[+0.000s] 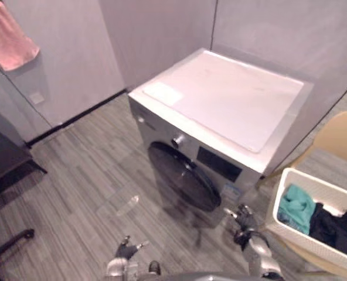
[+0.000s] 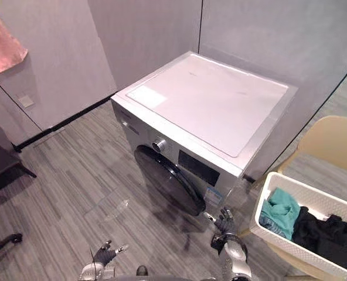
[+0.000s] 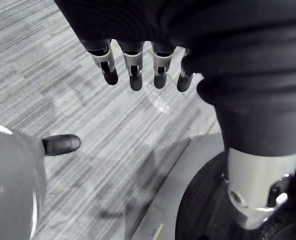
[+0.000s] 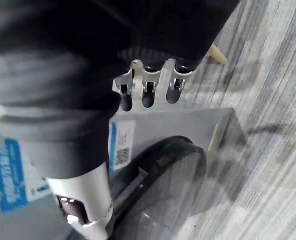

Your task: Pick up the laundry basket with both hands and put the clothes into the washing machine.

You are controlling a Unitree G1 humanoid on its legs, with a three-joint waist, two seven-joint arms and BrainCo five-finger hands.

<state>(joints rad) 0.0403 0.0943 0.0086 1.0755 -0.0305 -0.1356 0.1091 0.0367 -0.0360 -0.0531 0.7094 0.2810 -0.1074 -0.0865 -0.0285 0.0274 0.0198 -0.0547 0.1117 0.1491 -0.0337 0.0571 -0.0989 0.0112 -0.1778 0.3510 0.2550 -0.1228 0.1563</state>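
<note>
Left eye view: washing machine (image 1: pixel 220 111) stands in the corner of grey walls, white top, silver front. Its round dark door (image 1: pixel 182 175) lies flat against the front panel, shut. A control knob (image 1: pixel 177 140) sits just above the door.

Laundry basket (image 1: pixel 308 243): white, perforated wall, to the robot's right of the machine and near its front corner, not touching it. It appears to rest on the seat of a beige chair (image 1: pixel 340 137), whose back rises behind it. Inside the basket are a teal garment (image 1: pixel 296 208) at the end nearer the machine and a black garment (image 1: pixel 337 228) just beside it, the two touching. Clothes are all in the basket.

Left hand (image 1: pixel 126 252): low in front of the robot, above the grey plank floor (image 1: pixel 85 175), well apart from the basket. In the left wrist view its fingers (image 3: pixel 133 75) hang straight in a row, slightly spread, with nothing between them and the thumb (image 3: pixel 253 200). Empty.

Right hand (image 1: pixel 244 225): hangs between the machine's door and the basket, near both, touching neither. In the right wrist view its fingers (image 4: pixel 147 95) are straight and relaxed, close together, holding nothing; the door's dark rim shows past them.

Surroundings: pink towel (image 1: pixel 9 38) hangs on the wall at the far left; a dark table (image 1: pixel 0 158) stands below it.
</note>
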